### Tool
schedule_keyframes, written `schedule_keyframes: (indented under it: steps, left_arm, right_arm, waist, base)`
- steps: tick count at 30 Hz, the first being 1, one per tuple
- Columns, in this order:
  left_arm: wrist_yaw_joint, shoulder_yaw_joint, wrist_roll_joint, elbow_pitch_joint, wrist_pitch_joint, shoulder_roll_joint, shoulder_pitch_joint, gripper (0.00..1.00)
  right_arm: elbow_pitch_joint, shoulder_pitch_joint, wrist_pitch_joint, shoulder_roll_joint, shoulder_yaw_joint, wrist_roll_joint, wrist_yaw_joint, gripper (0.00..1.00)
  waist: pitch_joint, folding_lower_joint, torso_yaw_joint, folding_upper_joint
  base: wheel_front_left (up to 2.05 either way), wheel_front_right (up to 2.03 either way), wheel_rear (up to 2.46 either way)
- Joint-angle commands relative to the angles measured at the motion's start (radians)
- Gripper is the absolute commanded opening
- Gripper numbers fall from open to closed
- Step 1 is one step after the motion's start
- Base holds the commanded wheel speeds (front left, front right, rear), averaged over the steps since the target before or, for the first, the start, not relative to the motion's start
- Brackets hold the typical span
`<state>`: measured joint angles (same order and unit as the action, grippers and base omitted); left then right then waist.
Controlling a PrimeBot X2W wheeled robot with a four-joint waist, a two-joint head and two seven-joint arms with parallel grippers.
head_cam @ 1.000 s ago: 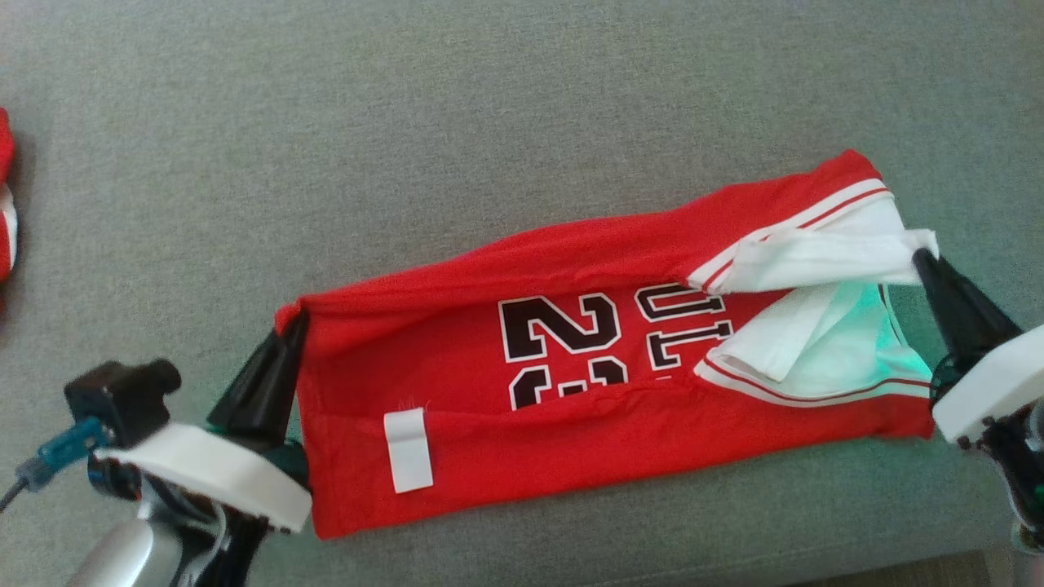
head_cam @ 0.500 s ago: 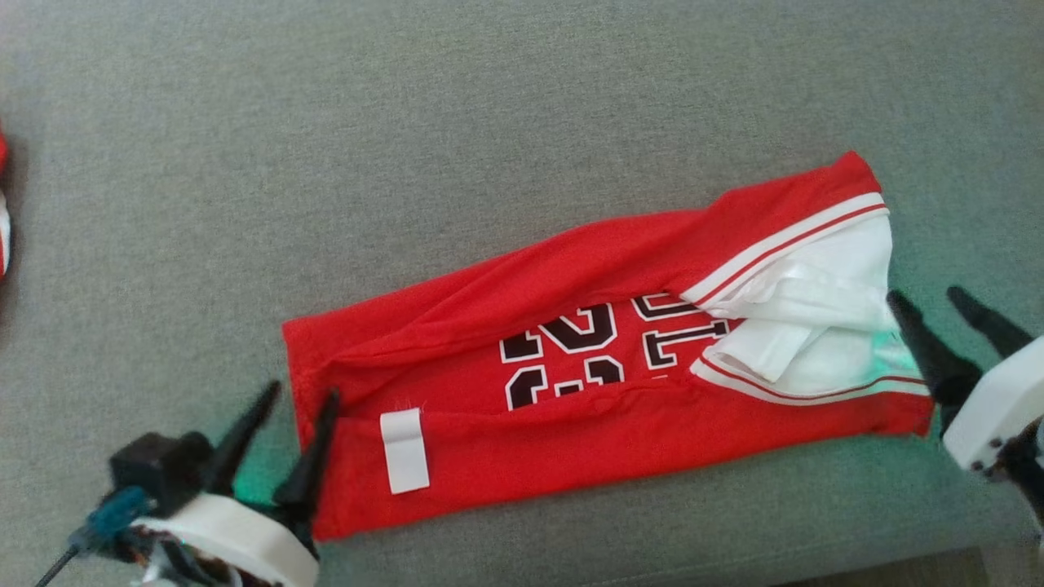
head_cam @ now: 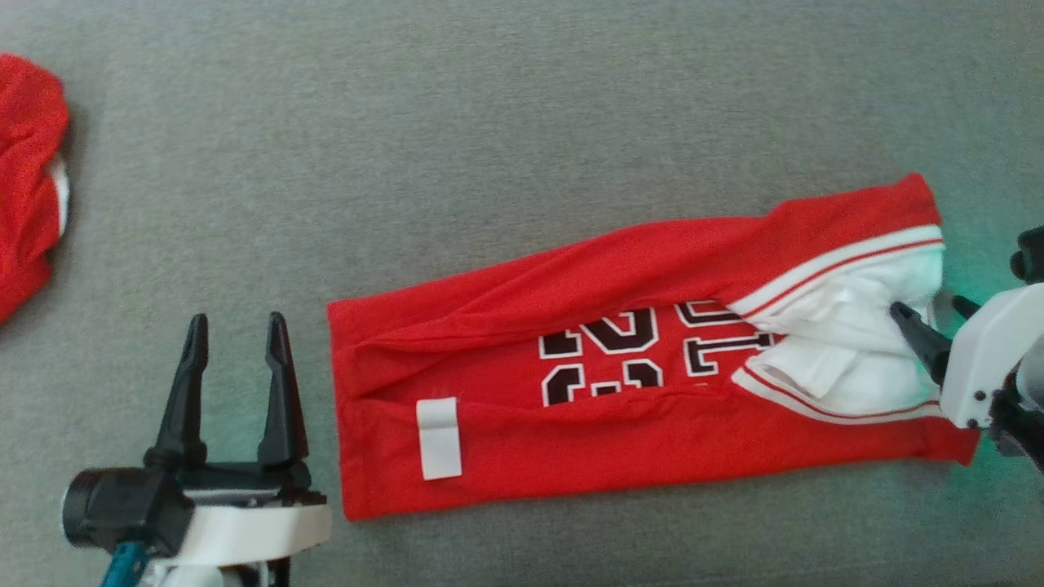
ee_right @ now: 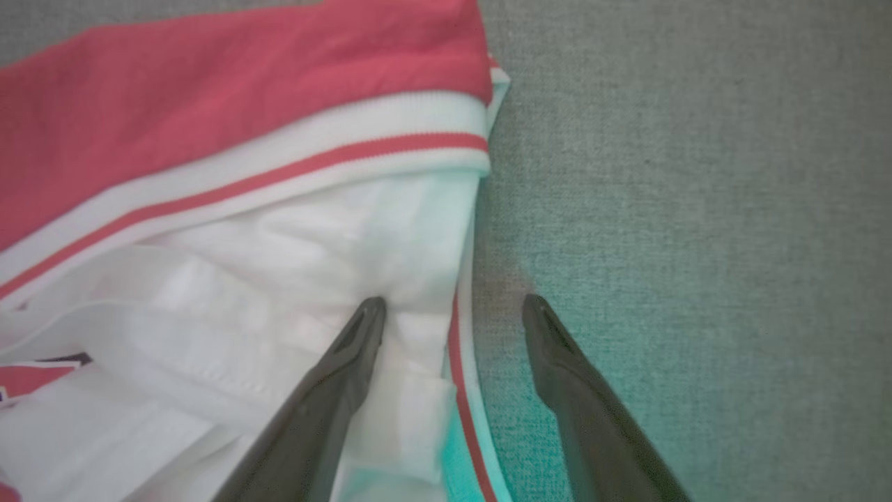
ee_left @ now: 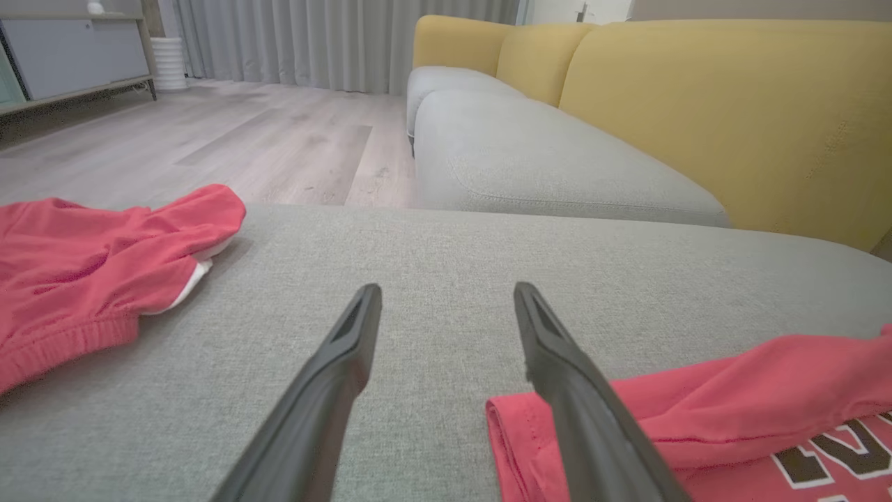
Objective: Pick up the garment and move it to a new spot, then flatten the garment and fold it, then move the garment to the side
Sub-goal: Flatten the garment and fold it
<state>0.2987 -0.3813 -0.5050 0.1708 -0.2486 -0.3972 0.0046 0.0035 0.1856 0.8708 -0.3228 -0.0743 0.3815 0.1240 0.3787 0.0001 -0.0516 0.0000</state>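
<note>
Folded garment and both end effectors, read from left to right. At the far left a second red cloth (head_cam: 28, 179) is lying bunched on the grey cushion (head_cam: 489, 122), well apart from everything else. Next, the left gripper (head_cam: 236, 319) is standing with its two dark fingers spread wide and nothing between them, just beside the garment (head_cam: 620, 424) and clear of its left hem. The garment is lying as a long red band across the middle and right of the cushion, its long edges folded in over black-and-white numerals, with a white tag (head_cam: 439, 438) near its left end.

In the left wrist view, the left gripper (ee_left: 446, 289) is pointing over bare cushion, with the garment's corner (ee_left: 766, 390) lying at its right finger and the red cloth (ee_left: 90, 265) off to the left.

At the far right, the right gripper (head_cam: 927, 306) is also gaping and holding nothing. In its wrist view, this gripper (ee_right: 454, 300) is straddling the garment's (ee_right: 244, 104) striped end: one finger is lying over the white lining (ee_right: 293, 237), the other over grey cushion. Whether the finger is pressing the lining cannot be told.
</note>
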Motion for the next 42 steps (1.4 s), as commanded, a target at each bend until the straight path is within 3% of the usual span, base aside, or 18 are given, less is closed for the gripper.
schedule_keyframes:
  steps: [1,9,10,11,14,19,25,29,32,36,42]
  left_arm:
    - [-0.001,0.033,0.027,0.021,-0.011,0.0,-0.023,1.0]
    - [-0.056,0.132,0.11,0.021,-0.013,0.131,0.017,1.0]
    - [-0.08,0.158,0.132,0.02,-0.013,0.159,0.022,1.0]
    - [-0.093,0.169,0.141,0.017,-0.013,0.171,0.024,1.0]
    - [-0.131,0.204,0.168,0.007,-0.013,0.206,0.034,1.0]
    - [-0.18,0.269,0.204,-0.004,-0.013,0.263,0.056,1.0]
    - [-0.233,0.31,0.236,-0.021,-0.013,0.311,0.07,1.0]
    - [-0.258,0.327,0.247,-0.031,-0.013,0.33,0.081,1.0]
    - [-0.268,0.33,0.249,-0.04,-0.013,0.336,0.087,1.0]
    - [-0.277,0.336,0.257,-0.06,-0.013,0.343,0.107,1.0]
    - [-0.277,0.335,0.28,-0.098,-0.013,0.346,0.151,1.0]
  right_arm:
    - [-0.024,0.009,0.014,-0.038,0.012,-0.003,0.007,1.0]
    - [0.002,-0.013,0.107,-0.025,0.045,0.1,0.007,1.0]
    - [-0.008,-0.027,0.138,-0.032,0.068,0.112,0.007,0.33]
    - [-0.015,-0.031,0.146,-0.034,0.075,0.125,0.007,0.0]
    - [-0.036,-0.022,0.118,-0.035,0.057,0.143,0.007,0.0]
    - [-0.037,0.026,0.057,-0.032,-0.069,0.146,0.007,0.0]
    - [-0.008,0.102,0.043,-0.117,-0.278,0.083,0.007,0.0]
    - [-0.017,0.142,0.075,-0.162,-0.35,0.062,0.007,0.0]
    - [-0.046,0.151,0.095,-0.172,-0.343,0.067,0.007,0.0]
    - [-0.158,0.141,0.136,-0.159,-0.26,0.106,0.007,0.0]
    - [-0.33,0.059,0.179,-0.024,-0.063,0.143,0.007,0.0]
  waist:
    - [0.0,-0.0001,0.02,0.0]
    - [-0.007,-0.0001,0.045,0.0]
    - [-0.007,-0.0001,0.048,0.0]
    - [-0.008,-0.0001,0.049,0.0]
    - [-0.013,-0.0001,0.045,0.0]
    - [-0.035,-0.0001,0.03,0.0]
    - [-0.073,-0.0001,0.017,0.0]
    - [-0.094,-0.0001,0.013,0.0]
    - [-0.106,-0.0001,0.012,0.0]
    - [-0.138,-0.0001,0.01,0.0]
    - [-0.19,-0.0001,0.014,0.0]
  base:
    - [0.0,0.0,0.0]
    - [0.0,0.0,0.0]
    - [0.0,0.0,0.0]
    - [0.0,0.0,0.0]
    - [0.0,0.0,0.0]
    - [0.0,0.0,0.0]
    - [0.0,0.0,0.0]
    - [0.0,0.0,0.0]
    - [0.0,0.0,0.0]
    - [0.0,0.0,0.0]
    - [0.0,0.0,0.0]
